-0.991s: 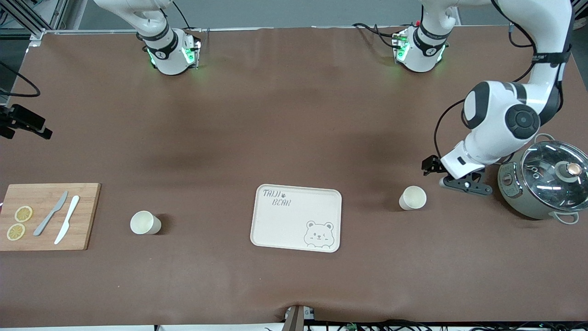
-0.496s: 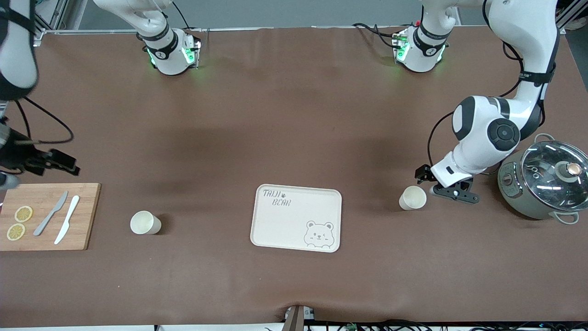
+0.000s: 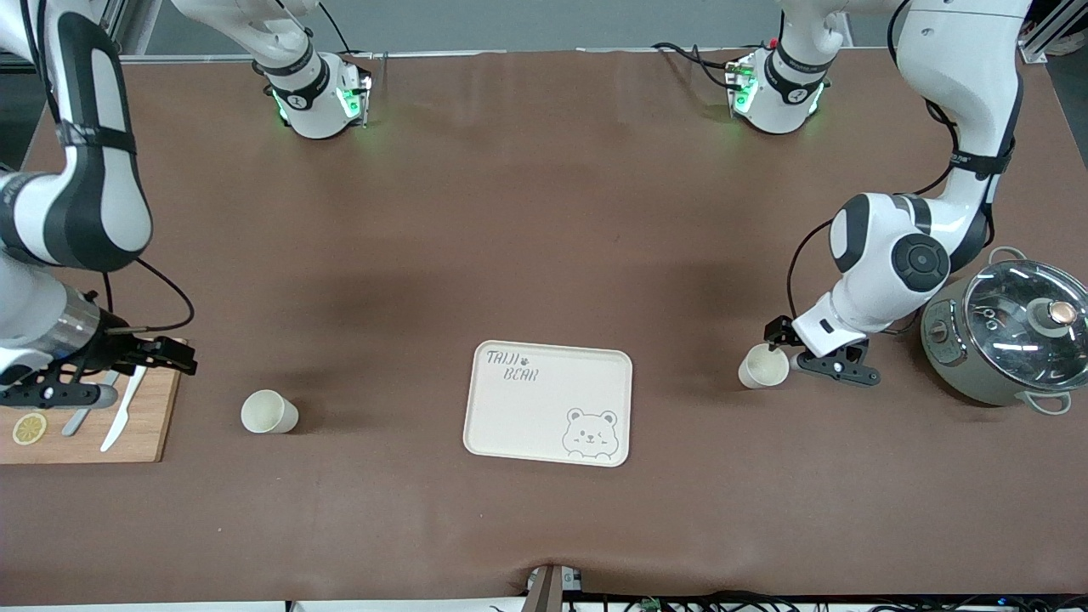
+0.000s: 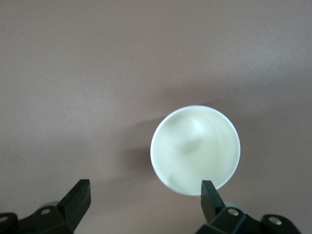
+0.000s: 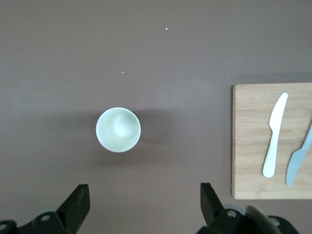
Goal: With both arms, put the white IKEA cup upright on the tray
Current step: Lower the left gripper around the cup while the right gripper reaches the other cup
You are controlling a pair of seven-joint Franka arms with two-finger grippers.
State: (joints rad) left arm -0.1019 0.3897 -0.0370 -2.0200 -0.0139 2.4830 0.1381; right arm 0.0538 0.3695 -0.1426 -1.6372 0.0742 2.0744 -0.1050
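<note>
Two white cups stand upright on the brown table. One cup (image 3: 763, 367) is toward the left arm's end and the other cup (image 3: 269, 411) is toward the right arm's end. The cream tray (image 3: 548, 404) with the bear face lies between them, with nothing on it. My left gripper (image 3: 786, 347) is open just above and beside the first cup; in the left wrist view (image 4: 144, 195) one fingertip (image 4: 209, 192) overlaps the rim of that cup (image 4: 195, 150). My right gripper (image 3: 170, 355) is open over the cutting board's edge; its wrist view (image 5: 144, 200) shows the second cup (image 5: 118, 129) apart from it.
A wooden cutting board (image 3: 144, 425) with a white knife (image 3: 119, 416), a grey knife (image 3: 81, 419) and a lemon slice (image 3: 30, 427) lies at the right arm's end. A lidded pot (image 3: 1011, 340) stands beside the left arm.
The right arm has swung into view and its gripper has come over the cutting board, closer to its cup. The left gripper has moved from beside the pot up to its cup.
</note>
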